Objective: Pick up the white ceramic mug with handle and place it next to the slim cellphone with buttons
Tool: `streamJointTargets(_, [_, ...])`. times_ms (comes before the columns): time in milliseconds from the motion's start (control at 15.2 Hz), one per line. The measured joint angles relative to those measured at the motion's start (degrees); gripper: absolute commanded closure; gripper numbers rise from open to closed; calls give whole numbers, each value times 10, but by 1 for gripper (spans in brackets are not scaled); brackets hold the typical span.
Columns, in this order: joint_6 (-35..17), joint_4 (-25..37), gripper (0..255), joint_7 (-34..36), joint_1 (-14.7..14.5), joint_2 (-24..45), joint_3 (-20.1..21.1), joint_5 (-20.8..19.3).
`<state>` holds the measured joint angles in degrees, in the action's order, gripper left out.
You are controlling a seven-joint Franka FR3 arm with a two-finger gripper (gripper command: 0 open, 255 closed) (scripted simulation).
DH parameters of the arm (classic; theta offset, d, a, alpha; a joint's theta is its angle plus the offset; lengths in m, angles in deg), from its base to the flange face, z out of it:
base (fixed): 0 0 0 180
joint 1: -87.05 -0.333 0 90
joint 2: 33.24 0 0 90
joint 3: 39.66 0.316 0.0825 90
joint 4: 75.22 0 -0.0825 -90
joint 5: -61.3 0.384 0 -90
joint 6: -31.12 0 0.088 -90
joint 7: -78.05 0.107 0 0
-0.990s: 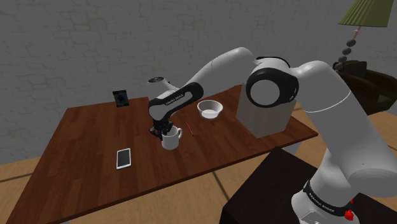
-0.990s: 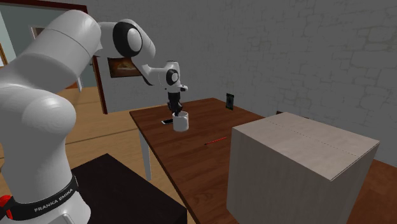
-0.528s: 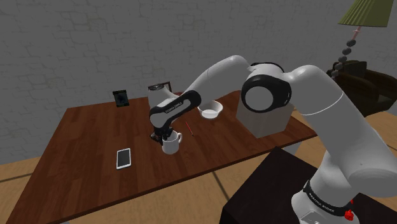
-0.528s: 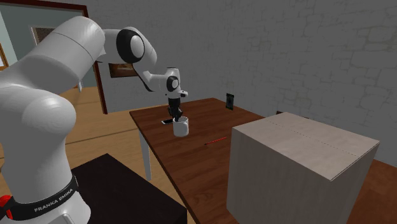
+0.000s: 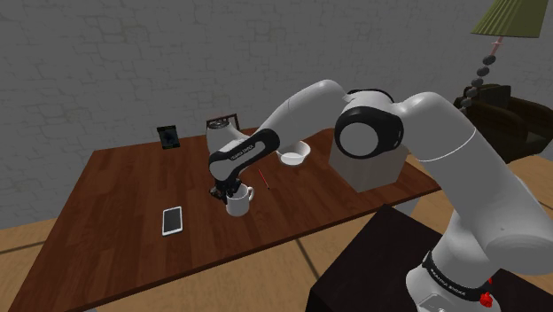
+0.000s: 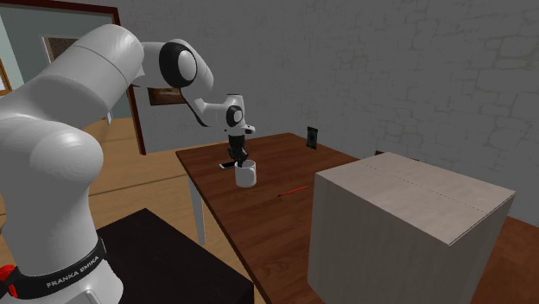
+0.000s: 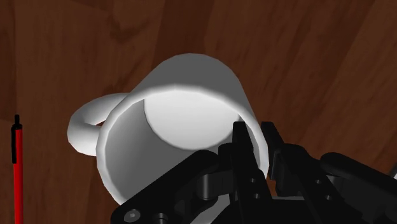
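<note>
A white mug (image 5: 237, 204) with a handle sits low over the middle of the brown wooden table (image 5: 115, 186), under the black gripper (image 5: 232, 191). In the wrist view the fingers (image 7: 240, 147) clasp the mug's (image 7: 184, 105) rim wall, one inside and one outside, opposite the handle. The gripper (image 7: 256, 150) is shut on it. The second exterior view shows the gripper (image 6: 239, 161) reaching into the top of the mug (image 6: 247, 175). A slim white cellphone (image 5: 172, 220) lies flat on the table towards the shoulder view's left of the mug, a short gap away.
A red pen (image 5: 263, 180) lies just behind the mug. A white bowl (image 5: 292, 152), a large cardboard box (image 5: 372, 168) and a small dark picture stand (image 5: 168, 136) occupy the table's far side. My dark stand (image 5: 372, 266) is at the front right.
The gripper has lowered the mug a little way toward the table. The arm's forearm has swung and lowered; the fingers stay shut on the rim.
</note>
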<state>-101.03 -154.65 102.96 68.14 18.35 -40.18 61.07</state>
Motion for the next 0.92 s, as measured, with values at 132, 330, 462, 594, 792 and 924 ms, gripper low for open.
streamJointTargets(132, [0, 0, 0, 0, 0, 0, 0, 0])
streamJointTargets(330, [0, 0, 0, 0, 0, 0, 0, 0])
streamJointTargets(462, [0, 0, 0, 0, 0, 0, 0, 0])
streamJointTargets(594, [10, -8, 0, 1, -1, -19, 0, 0])
streamJointTargets(792, [32, -13, 0, -1, 1, -46, 0, 0])
streamJointTargets(924, [37, -13, 0, 0, 0, -50, 0, 0])
